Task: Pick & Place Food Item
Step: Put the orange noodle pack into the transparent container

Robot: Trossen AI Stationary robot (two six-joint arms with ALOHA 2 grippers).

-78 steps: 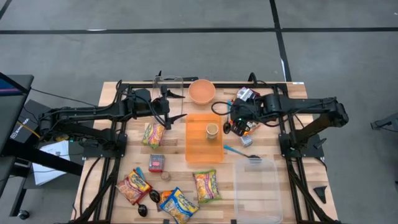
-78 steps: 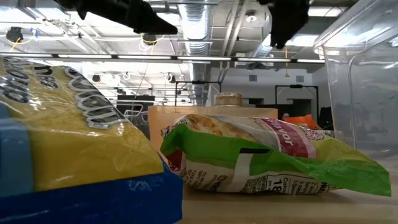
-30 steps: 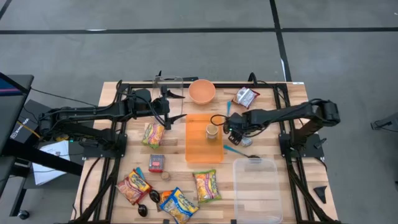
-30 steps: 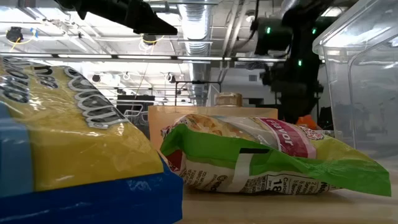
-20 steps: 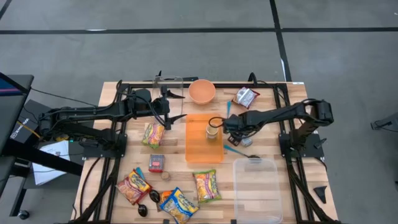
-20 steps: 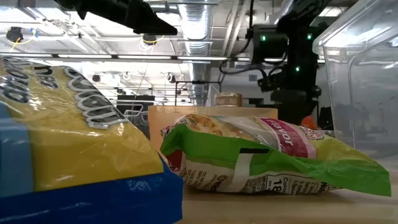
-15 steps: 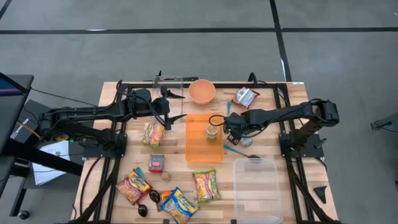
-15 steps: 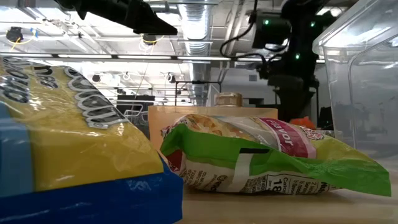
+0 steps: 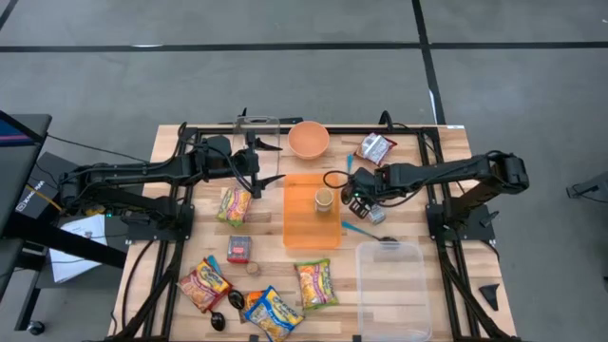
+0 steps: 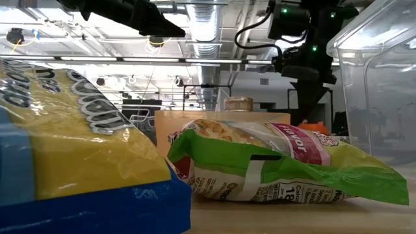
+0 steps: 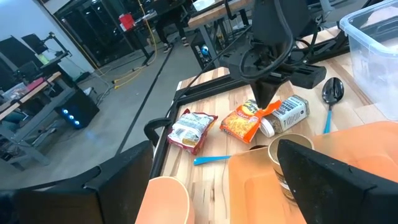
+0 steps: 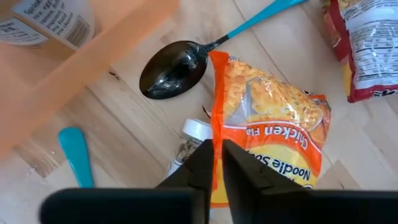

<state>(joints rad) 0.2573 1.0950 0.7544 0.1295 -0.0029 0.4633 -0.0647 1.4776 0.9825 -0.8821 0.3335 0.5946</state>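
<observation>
Right tool [image 12: 216, 163] sits just right of the orange tray [image 9: 313, 214], low over the counter [image 9: 418, 228]; its two dark fingers [image 12: 202, 163] are pinched nearly shut on the upper edge of the orange noodle-soup packet [image 12: 273, 134]; the thin edge of the packet runs straight between the fingertips; the rest of the packet hangs away from the tool, over the wood.

Left wrist view shows the same hold from across the counter: right tool [image 11: 264, 102] pointing down, packet [image 11: 244, 120] drooping from its tip, corner raised, beside a small labelled jar [image 11: 287, 112] lying on its side.

Under the packet in the right wrist view: a white-capped shaker [image 12: 189, 144], partly hidden; a black spoon with a blue handle [image 12: 186, 65] just beside it; a second blue handle [image 12: 76, 154] apart; a red-and-white packet [image 12: 364, 43] at the edge.

Left tool [image 9: 258, 163] hovers at the far left corner of the tray, fingers spread wide, holding nothing.

On the tray: a small jar [image 9: 324, 199], upright; orange bowl [image 9: 309, 139] beyond it; clear lidded tub [image 9: 391, 275] near the front right.
</observation>
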